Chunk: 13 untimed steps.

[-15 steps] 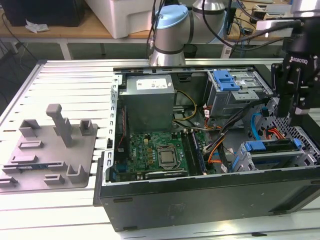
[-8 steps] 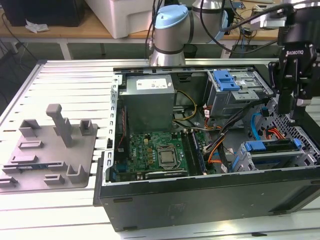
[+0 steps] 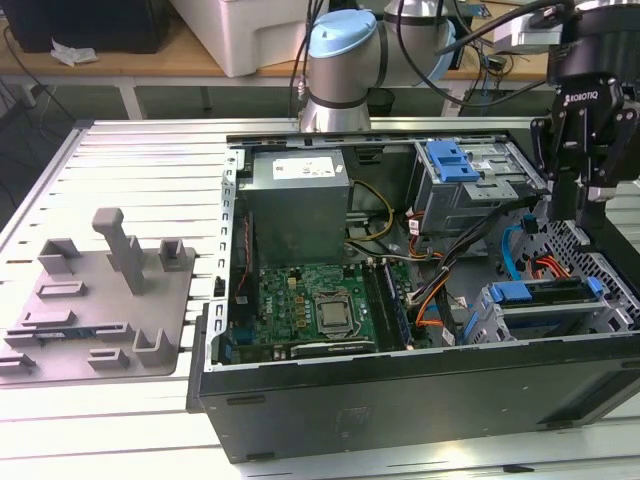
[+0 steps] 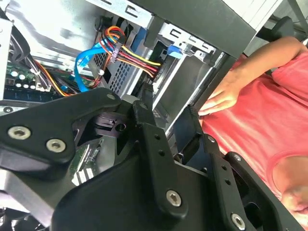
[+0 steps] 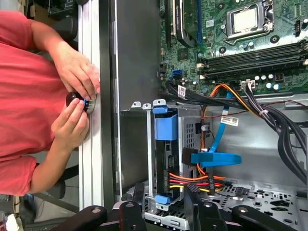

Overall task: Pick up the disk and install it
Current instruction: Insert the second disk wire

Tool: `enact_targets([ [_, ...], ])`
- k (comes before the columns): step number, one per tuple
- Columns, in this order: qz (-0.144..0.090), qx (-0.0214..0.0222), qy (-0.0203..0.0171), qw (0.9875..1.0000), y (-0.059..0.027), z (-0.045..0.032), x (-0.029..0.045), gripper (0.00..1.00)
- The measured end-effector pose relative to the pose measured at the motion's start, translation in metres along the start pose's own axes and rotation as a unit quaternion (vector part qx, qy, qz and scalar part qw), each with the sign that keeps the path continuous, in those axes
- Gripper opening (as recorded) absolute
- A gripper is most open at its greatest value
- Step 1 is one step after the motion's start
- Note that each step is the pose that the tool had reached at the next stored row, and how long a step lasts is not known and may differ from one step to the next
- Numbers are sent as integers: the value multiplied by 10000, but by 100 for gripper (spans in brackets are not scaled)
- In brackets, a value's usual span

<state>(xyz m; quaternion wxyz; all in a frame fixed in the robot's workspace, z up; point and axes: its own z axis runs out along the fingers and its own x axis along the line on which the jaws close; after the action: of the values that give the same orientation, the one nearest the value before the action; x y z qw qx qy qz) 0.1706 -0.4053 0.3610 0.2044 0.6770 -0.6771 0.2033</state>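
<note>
The disk sits on edge in the grey drive cage at the exterior view's right front corner of the open computer case, showing its blue carrier frame. In the first wrist view the disk runs between two blue tabs, with coloured power wires and a blue data cable beside it. My gripper hangs above and just behind that cage. It is open, with nothing between the black fingers. In the second wrist view the gripper is spread over the cage opening.
A second grey cage with a blue latch stands further back. The motherboard and cable bundles fill the case floor. A person in a red shirt holds a small knob at the table rail. A grey fixture plate lies on the exterior view's left.
</note>
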Motion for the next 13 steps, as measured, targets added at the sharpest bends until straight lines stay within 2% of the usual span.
enact_targets([
  [6, 0, 1, -14, 10000, 33, -48, -72, 45],
  [10, 0, 1, -14, 10000, 77, -125, -191, 45],
  [11, 0, 1, -14, 10000, 88, -136, -208, 44],
  [12, 0, 1, -14, 10000, 113, -154, -237, 37],
  [13, 1, 1, -13, 10000, 124, -161, -246, 37],
])
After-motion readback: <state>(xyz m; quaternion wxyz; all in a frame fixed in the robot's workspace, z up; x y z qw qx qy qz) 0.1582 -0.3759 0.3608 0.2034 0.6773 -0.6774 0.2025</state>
